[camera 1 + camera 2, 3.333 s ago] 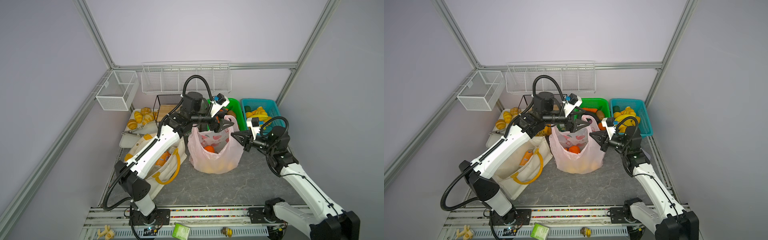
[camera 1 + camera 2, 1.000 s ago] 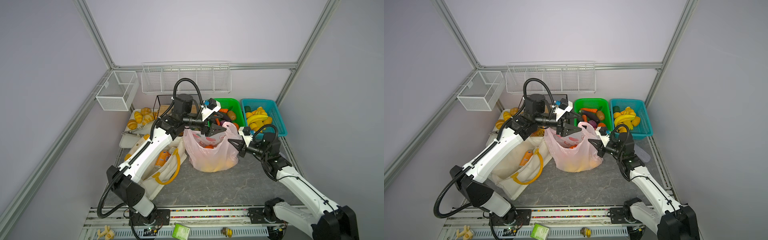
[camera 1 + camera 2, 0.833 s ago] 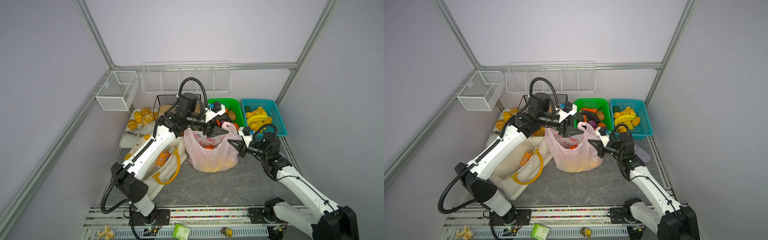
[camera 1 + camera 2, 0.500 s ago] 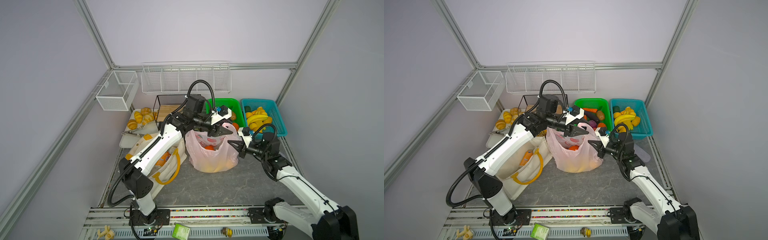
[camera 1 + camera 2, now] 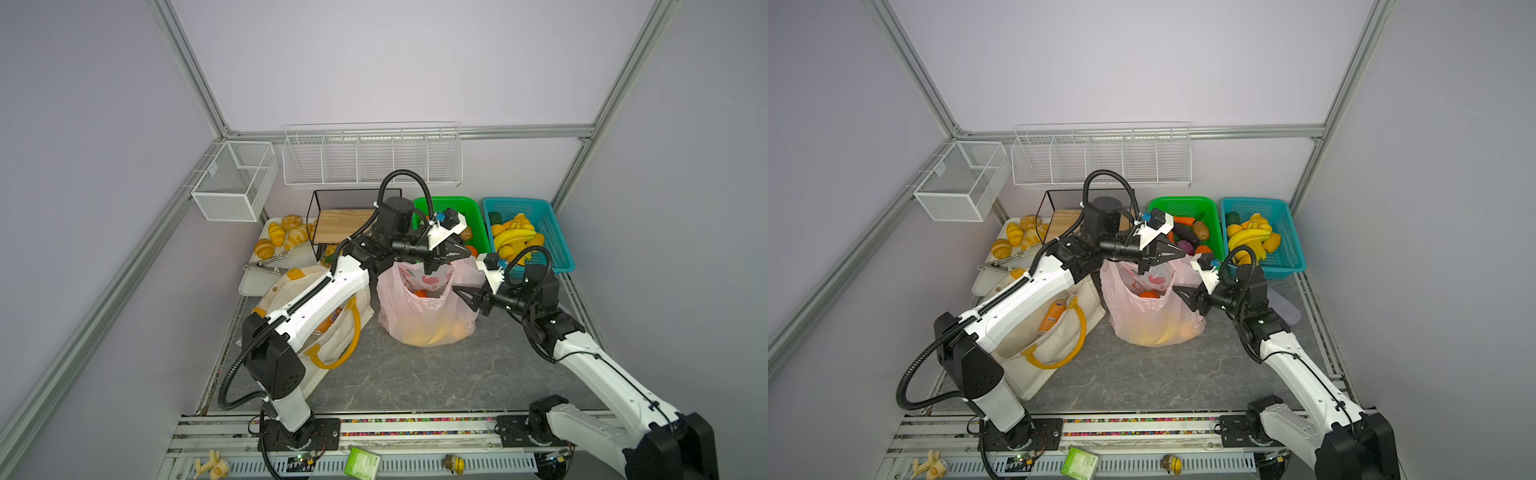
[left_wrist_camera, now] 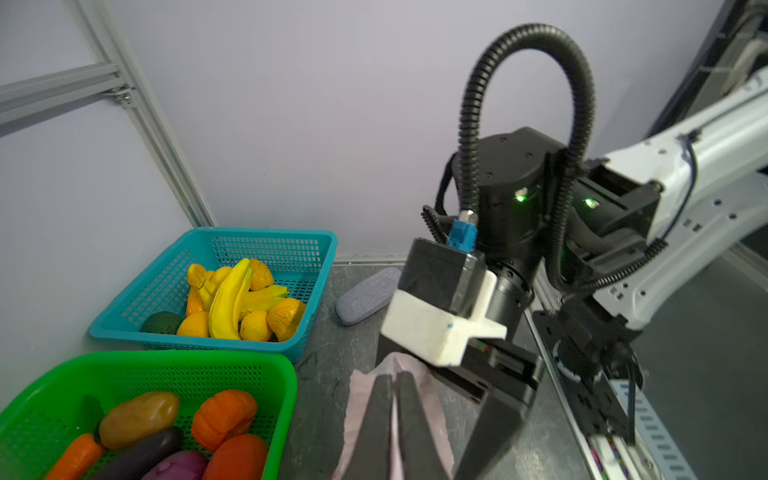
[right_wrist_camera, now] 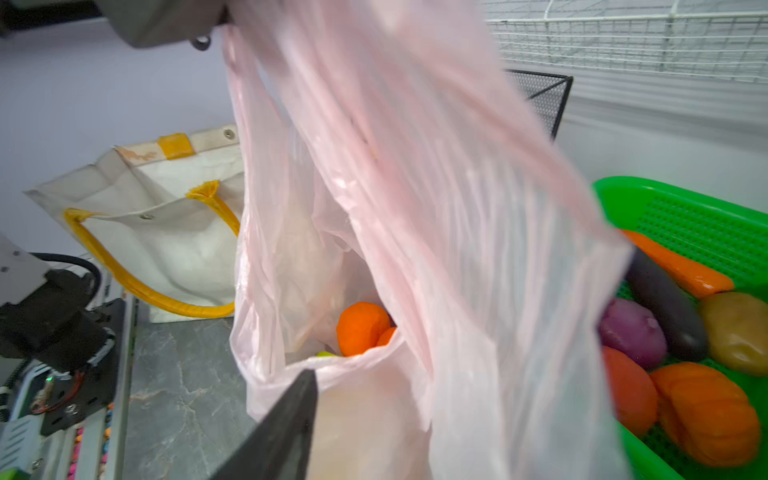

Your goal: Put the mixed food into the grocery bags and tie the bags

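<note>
1. The left gripper has its jaws pressed together on 1 handle strip of the pink plastic bag. The thin film comes out between the fingers, and the strip is lifted above the bag's mouth.
2. The right gripper has its jaws apart, just beside the side of the bag that faces it. I see no film clamped in it.
3. The pink plastic bag stands on the grey table, between the canvas tote and the right arm. An orange toy fruit lies inside it, and more yellow and orange round shapes show through the film at the bottom.
4. The canvas tote stands open, partly under the left arm, with an orange soda can in its mouth. I cannot find the red cola can.
5. In my judgement the filling is nearly done and the tying is what remains. The pink plastic bag has no knot, and the tote's yellow handle hangs loose.
6. The red print on the pink film is crumpled and cannot be read. The can's label is too small to read. No brand name is legible.
</note>
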You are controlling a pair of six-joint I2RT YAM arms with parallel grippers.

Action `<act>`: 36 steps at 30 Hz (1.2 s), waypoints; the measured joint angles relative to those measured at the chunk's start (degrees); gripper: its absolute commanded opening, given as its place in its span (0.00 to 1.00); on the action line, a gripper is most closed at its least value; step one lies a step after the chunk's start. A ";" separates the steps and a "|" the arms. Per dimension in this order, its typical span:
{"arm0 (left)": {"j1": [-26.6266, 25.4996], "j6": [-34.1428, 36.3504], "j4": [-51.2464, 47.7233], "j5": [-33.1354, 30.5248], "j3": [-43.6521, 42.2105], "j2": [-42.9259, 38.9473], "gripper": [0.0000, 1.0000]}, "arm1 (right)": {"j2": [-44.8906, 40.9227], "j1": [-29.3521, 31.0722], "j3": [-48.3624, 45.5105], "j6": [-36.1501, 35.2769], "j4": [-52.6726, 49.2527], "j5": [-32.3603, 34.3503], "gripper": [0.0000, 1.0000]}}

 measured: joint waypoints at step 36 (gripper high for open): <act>-2.97 -34.64 9.97 -16.90 -7.82 -6.25 0.00 | 12.72 21.64 -4.96 6.08 26.88 65.72 0.71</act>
